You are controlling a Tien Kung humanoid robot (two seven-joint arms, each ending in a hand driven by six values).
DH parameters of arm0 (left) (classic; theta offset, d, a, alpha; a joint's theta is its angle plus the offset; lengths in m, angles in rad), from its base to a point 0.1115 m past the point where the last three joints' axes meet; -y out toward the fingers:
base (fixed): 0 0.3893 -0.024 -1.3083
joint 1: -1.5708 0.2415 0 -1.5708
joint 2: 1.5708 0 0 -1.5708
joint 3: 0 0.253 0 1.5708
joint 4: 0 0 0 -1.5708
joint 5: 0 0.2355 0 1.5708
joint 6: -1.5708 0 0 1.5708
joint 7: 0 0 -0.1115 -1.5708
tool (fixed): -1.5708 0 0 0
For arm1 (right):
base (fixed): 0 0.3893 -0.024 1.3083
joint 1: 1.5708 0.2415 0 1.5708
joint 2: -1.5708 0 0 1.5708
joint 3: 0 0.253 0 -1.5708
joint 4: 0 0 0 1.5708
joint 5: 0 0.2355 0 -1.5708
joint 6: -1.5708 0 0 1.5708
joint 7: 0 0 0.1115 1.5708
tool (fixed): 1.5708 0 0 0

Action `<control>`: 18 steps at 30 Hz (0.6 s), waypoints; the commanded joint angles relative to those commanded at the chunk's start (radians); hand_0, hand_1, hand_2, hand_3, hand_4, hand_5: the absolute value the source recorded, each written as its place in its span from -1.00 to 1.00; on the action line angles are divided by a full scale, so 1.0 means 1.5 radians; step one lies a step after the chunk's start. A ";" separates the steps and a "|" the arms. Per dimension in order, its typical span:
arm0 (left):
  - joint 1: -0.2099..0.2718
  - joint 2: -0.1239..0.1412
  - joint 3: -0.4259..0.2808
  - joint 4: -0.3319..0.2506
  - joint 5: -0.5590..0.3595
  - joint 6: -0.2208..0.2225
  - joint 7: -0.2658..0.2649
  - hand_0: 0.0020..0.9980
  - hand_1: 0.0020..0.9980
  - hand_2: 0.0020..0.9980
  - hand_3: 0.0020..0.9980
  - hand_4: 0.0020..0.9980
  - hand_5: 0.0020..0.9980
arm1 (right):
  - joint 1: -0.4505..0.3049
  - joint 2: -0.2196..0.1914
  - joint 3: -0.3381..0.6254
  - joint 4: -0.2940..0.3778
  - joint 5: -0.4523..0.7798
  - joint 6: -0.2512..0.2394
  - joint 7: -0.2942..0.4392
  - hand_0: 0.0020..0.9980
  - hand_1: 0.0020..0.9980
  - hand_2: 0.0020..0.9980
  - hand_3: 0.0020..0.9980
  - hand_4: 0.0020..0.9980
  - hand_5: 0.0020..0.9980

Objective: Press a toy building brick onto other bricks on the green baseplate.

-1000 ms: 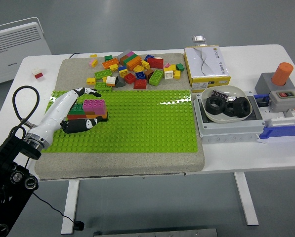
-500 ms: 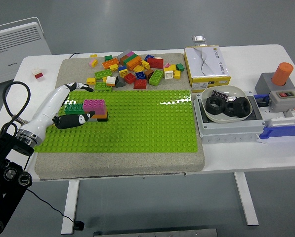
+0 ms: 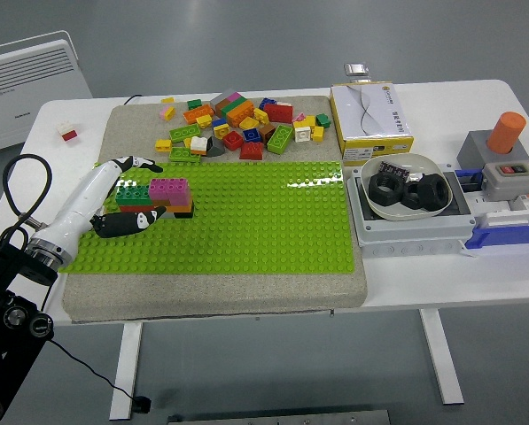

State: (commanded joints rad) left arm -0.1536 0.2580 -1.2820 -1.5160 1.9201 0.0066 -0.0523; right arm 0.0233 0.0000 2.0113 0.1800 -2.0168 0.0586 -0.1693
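Note:
A green baseplate (image 3: pixel 246 221) lies on a grey mat. At its left stands a small stack of bricks (image 3: pixel 158 197): a magenta brick (image 3: pixel 168 188) and a dark green brick (image 3: pixel 132 196) on top of red, orange and black ones. My left hand (image 3: pixel 131 193) is at the stack's left side, fingers spread, thumb below the stack and forefinger above it; it holds nothing. A pile of loose bricks (image 3: pixel 242 127) lies on the mat behind the baseplate. The right arm is out of view.
A yellow box (image 3: pixel 370 113) stands at the back right. A grey tray holds a white bowl (image 3: pixel 406 188) of black rings. A grey box with an orange cylinder (image 3: pixel 505 133) is at the far right. A small red and white brick (image 3: pixel 67 132) lies at the back left.
My left hand has moved slightly to the left, still at the brick stack. The stack has stayed in place.

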 joint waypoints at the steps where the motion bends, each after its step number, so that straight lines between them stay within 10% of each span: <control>1: 0.000 0.000 -0.001 0.000 0.000 0.000 0.000 0.78 0.66 0.59 0.38 0.65 -0.74 | 0.000 0.000 0.001 0.000 -0.001 0.000 0.000 0.42 0.38 0.52 0.62 0.60 1.00; 18: 0.010 -0.012 -0.045 0.007 0.005 -0.003 0.000 0.78 0.66 0.59 0.38 0.65 -0.74 | 0.009 0.000 0.067 0.000 -0.074 0.004 0.009 0.42 0.39 0.50 0.59 0.61 1.00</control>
State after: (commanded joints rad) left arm -0.1378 0.2395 -1.3490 -1.5057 1.9268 0.0017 -0.0526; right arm 0.0369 0.0000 2.1118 0.1800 -2.1277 0.0646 -0.1551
